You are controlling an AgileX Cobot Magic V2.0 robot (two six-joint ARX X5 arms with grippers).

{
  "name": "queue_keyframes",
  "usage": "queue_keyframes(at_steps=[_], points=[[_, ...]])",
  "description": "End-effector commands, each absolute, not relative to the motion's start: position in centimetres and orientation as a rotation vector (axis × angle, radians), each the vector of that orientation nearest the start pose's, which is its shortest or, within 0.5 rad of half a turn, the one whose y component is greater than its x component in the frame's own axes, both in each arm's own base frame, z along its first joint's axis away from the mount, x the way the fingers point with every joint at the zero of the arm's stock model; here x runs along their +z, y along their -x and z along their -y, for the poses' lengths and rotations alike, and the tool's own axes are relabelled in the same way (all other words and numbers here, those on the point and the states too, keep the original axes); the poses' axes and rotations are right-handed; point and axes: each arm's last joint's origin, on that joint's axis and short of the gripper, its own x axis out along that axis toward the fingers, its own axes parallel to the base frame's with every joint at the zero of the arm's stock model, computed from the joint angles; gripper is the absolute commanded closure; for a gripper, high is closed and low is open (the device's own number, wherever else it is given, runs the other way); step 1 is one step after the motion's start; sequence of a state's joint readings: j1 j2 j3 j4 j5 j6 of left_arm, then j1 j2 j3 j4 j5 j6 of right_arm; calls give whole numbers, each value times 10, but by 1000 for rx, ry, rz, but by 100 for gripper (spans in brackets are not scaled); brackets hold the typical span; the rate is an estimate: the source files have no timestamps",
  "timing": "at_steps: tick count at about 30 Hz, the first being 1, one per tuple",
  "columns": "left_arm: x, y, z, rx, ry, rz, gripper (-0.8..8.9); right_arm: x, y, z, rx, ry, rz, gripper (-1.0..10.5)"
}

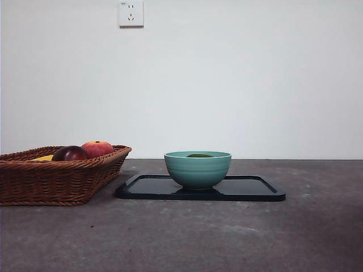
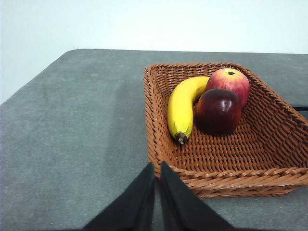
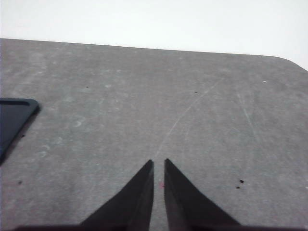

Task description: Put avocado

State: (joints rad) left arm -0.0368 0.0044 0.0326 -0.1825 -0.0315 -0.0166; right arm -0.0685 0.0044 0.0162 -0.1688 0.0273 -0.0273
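The avocado shows only as a dark green top just above the rim of the teal bowl, which stands on a black tray at mid-table. My left gripper is shut and holds nothing, hovering just outside the near wall of the wicker basket. My right gripper is shut too, over bare grey table, with a corner of the black tray off to one side. Neither arm appears in the front view.
The wicker basket sits at the left of the table and holds a banana, a dark maroon round fruit and a red-orange peach-like fruit. A white wall with a socket stands behind the table.
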Motion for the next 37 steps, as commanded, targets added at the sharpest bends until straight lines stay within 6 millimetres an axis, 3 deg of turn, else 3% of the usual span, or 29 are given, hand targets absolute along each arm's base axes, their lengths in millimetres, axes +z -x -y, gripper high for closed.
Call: queue_keyframes(at_steps=[1,37], points=[[149,-96,2,-1,8,-179,794,149,-96,6,-86,19,-175,913],[149,-96,2,-1,8,-179,794,152,-96,6,-80,17,-144,913]])
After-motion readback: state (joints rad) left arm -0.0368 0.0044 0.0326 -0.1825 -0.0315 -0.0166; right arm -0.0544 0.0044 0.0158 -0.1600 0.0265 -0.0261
